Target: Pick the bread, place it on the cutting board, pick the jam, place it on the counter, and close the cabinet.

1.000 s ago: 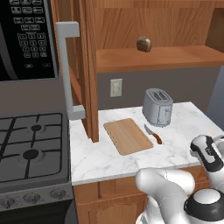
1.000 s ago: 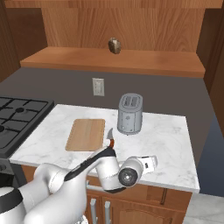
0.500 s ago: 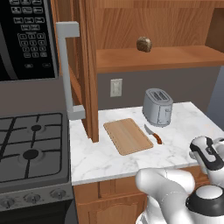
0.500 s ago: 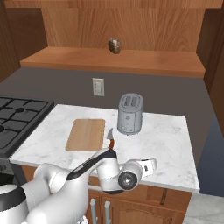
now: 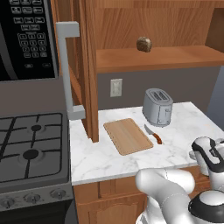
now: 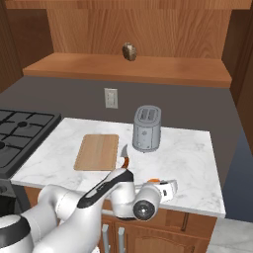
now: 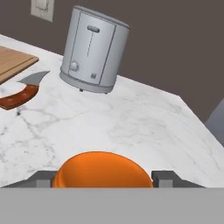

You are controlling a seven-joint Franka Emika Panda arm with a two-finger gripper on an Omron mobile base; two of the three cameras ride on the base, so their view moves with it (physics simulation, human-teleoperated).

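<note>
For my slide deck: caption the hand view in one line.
Gripper straddling the orange jam above the marble counter, toaster and knife beyond.

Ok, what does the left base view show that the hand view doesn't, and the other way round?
Left base view, not the hand view: the bread on the shelf of the open cabinet, plus the stove and the microwave. Hand view, not the left base view: the orange jam gripped in the claw. Both: the toaster, the knife, the cutting board and the marble counter.
</note>
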